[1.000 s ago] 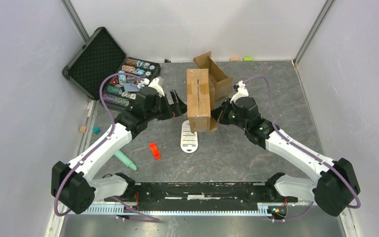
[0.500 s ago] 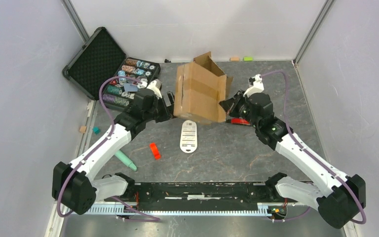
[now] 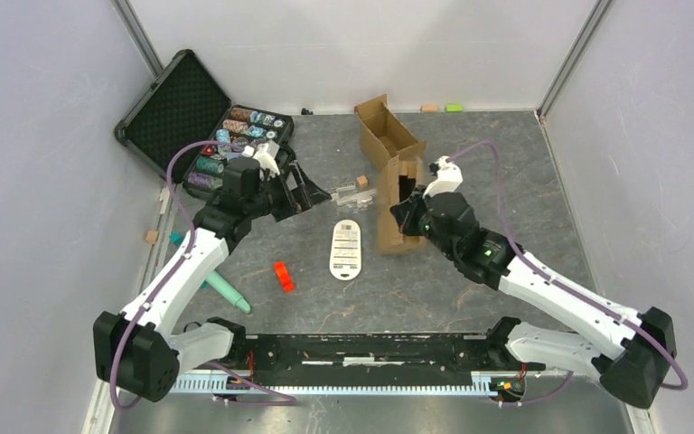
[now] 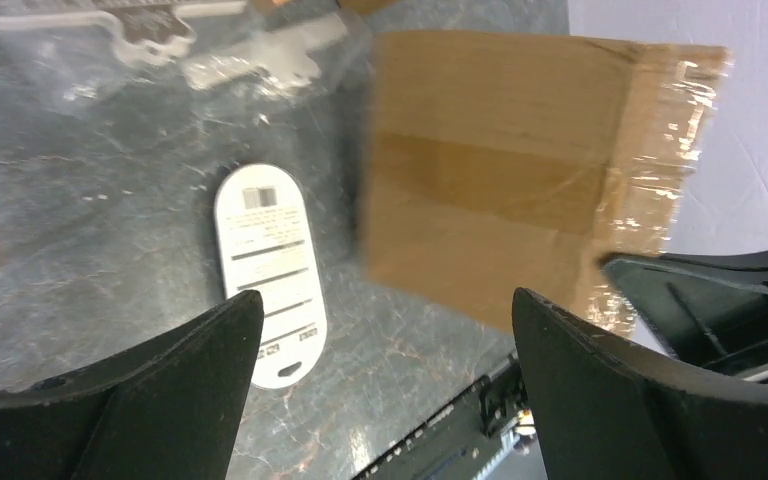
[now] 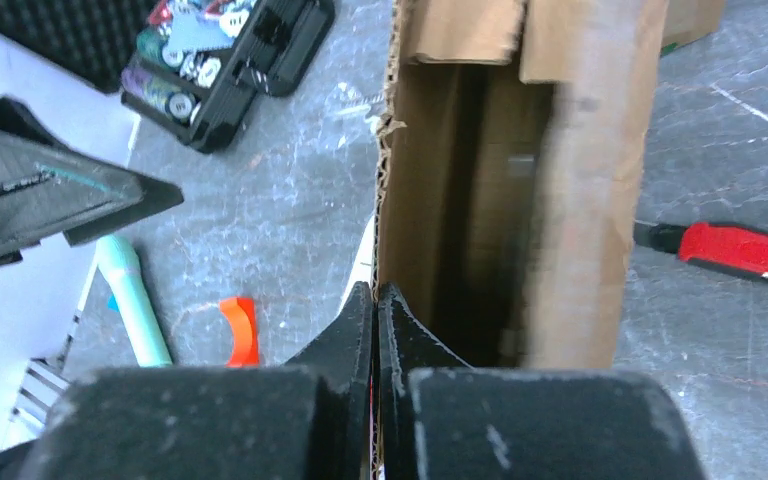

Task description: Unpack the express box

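**Right arm has the box, left one's empty**

The right gripper (image 5: 375, 300) has its fingers pinched together on a side wall of the express box (image 3: 395, 206). The box is mid-table, long axis running near-to-far, open mouth toward that wrist. The left gripper (image 3: 307, 183) is spread wide off to the box's left, with a clear bag (image 3: 352, 193) between them.

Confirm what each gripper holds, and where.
Right gripper pinches the box by one wall's edge at its open end; left gripper is open, empty.
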{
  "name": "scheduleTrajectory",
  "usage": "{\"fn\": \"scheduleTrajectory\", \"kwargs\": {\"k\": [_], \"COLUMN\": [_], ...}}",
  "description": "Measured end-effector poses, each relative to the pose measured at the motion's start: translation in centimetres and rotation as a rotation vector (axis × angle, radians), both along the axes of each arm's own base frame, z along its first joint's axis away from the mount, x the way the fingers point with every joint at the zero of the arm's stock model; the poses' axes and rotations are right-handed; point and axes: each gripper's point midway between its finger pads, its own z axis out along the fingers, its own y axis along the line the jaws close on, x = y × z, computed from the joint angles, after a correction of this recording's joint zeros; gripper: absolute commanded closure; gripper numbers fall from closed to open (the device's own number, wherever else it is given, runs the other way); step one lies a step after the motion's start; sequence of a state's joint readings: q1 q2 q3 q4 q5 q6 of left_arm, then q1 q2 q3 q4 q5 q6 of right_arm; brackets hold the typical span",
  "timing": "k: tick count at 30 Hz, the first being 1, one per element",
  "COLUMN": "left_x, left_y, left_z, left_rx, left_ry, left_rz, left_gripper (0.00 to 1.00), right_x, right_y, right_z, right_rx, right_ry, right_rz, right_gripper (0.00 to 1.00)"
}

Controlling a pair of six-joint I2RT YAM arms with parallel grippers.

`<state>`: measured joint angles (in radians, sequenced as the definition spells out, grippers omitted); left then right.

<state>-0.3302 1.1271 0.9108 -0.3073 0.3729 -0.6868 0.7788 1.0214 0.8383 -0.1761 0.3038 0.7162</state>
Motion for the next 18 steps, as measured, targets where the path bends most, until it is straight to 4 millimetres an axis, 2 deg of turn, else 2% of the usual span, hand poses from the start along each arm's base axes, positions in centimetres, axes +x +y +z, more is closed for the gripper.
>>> {"fn": "scheduleTrajectory", "kwargs": {"k": [3, 7, 9, 11, 14, 16, 18], "left_x": [-0.4, -0.7, -0.8, -1.0, -0.9, -0.6, -0.4], "left_y": [-1.4, -4.4, -5.3, -5.9, -6.5, -6.8, -7.1], "left_z": [-0.3, -0.9, -1.1, -1.2, -0.7, -0.4, -0.2], "left_rx": [-0.021, -0.079, -0.093, -0.099, -0.100, -0.096, -0.090], "left_ry": [0.012, 0.038, 0.047, 0.048, 0.039, 0.030, 0.026], "left_rz": [-0.060, -0.167, -0.198, -0.213, -0.225, -0.223, -0.222], "left_gripper": [0.00, 0.00, 0.00, 0.00, 0.00, 0.00, 0.00], "right_x": [-1.0, -1.9, -2.2, -2.5, -2.6, -2.6, -2.6], "right_y": [1.7, 3.3, 3.9, 4.3, 5.0, 5.5, 6.0], "right_z": [-1.0, -2.9, -3.6, -3.9, -3.3, -2.8, -2.3], "right_rx": [-0.047, -0.131, -0.169, -0.191, -0.182, -0.163, -0.144], "right_ry": [0.000, 0.003, -0.001, -0.007, -0.035, -0.053, -0.067], "right_rz": [0.022, 0.038, 0.047, 0.063, 0.087, 0.101, 0.118], "right_gripper": [1.00, 1.00, 0.89, 0.71, 0.51, 0.44, 0.43]}}
